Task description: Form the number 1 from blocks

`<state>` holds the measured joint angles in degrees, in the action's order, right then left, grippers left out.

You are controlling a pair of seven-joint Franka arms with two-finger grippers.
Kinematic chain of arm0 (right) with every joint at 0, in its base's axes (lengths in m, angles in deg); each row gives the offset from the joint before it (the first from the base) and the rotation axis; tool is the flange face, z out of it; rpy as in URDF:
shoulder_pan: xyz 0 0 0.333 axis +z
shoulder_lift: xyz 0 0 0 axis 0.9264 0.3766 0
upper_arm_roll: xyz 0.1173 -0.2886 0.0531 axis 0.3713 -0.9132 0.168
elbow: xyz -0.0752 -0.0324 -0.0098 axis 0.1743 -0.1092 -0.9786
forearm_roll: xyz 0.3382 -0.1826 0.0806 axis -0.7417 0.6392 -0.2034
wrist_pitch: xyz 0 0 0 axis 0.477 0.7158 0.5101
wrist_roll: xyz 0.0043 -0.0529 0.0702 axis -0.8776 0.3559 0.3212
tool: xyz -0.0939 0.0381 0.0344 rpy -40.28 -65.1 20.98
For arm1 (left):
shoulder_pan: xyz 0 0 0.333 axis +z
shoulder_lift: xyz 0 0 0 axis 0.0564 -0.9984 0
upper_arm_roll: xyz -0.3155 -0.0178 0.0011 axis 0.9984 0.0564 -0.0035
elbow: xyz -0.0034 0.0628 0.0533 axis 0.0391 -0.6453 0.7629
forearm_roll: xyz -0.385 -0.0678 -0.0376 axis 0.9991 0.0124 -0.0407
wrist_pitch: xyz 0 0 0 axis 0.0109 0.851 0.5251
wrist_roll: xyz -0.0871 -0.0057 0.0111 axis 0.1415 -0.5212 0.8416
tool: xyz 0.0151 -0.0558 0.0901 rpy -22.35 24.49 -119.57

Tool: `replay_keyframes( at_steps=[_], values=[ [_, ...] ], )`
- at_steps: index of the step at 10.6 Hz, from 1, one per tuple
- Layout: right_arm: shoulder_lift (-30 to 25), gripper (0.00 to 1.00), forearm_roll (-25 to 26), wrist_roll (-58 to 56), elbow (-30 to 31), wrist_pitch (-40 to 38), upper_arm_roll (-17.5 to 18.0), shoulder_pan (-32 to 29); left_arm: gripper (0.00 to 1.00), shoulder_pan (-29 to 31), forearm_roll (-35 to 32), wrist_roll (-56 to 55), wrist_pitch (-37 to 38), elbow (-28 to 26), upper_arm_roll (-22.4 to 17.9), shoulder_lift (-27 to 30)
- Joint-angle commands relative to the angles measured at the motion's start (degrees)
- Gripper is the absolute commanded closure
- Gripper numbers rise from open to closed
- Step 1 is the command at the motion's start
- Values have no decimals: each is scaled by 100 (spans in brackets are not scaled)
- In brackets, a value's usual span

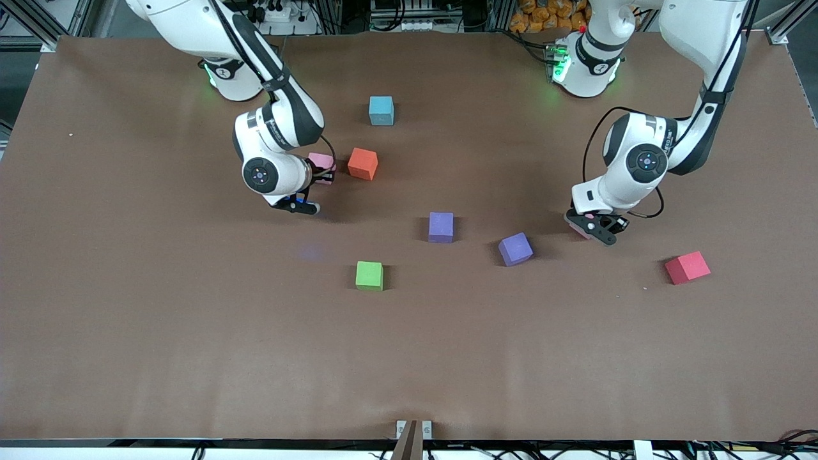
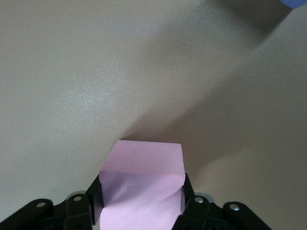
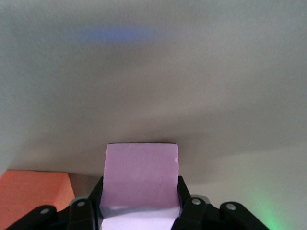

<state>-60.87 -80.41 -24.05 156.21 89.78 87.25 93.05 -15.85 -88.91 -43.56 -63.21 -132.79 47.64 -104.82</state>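
Note:
Two pink blocks are each between gripper fingers low at the table. My left gripper [image 1: 586, 227] is closing on one pink block [image 1: 576, 223] toward the left arm's end; in the left wrist view its fingers [image 2: 95, 191] are on both sides of that block [image 2: 144, 167]. My right gripper [image 1: 317, 172] is shut on the other pink block [image 1: 321, 160], which sits beside the orange block [image 1: 362, 163]. The right wrist view shows this pink block [image 3: 141, 175] between the black fingers [image 3: 184, 191], with the orange block [image 3: 33, 196] close by.
The light blue block [image 1: 381, 110] lies nearest the bases. One purple block [image 1: 441, 227] and a second, turned purple block [image 1: 515, 248] lie mid-table. The green block [image 1: 369, 275] is nearer the front camera. The red block [image 1: 687, 267] lies toward the left arm's end.

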Motion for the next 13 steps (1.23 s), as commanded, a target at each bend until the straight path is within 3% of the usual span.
replay_keyframes(
  at_steps=[1,2,4,7,11,13],
  values=[
    [-179,50,-54,-151,-230,-50,-29,-109,100,-249,312,-599,-137,-285,-12,33],
    [-205,49,-10,-151,-345,-41,-29,-100,100,-476,312,-1072,-128,-347,49,121],
    [-476,48,392,-317,-486,-50,-29,-100,100,-645,312,-2598,-15,-356,915,235],
    [-1249,48,464,-591,-268,-382,-38,231,100,-803,312,-4490,74,-181,2060,210],
    [-1673,49,394,47,180,-217,14,1233,100,-1865,1250,-5689,345,643,2256,-220],
    [-1804,49,377,357,618,352,206,1438,100,-2226,1314,-6251,617,1101,2239,-457]
  ],
)
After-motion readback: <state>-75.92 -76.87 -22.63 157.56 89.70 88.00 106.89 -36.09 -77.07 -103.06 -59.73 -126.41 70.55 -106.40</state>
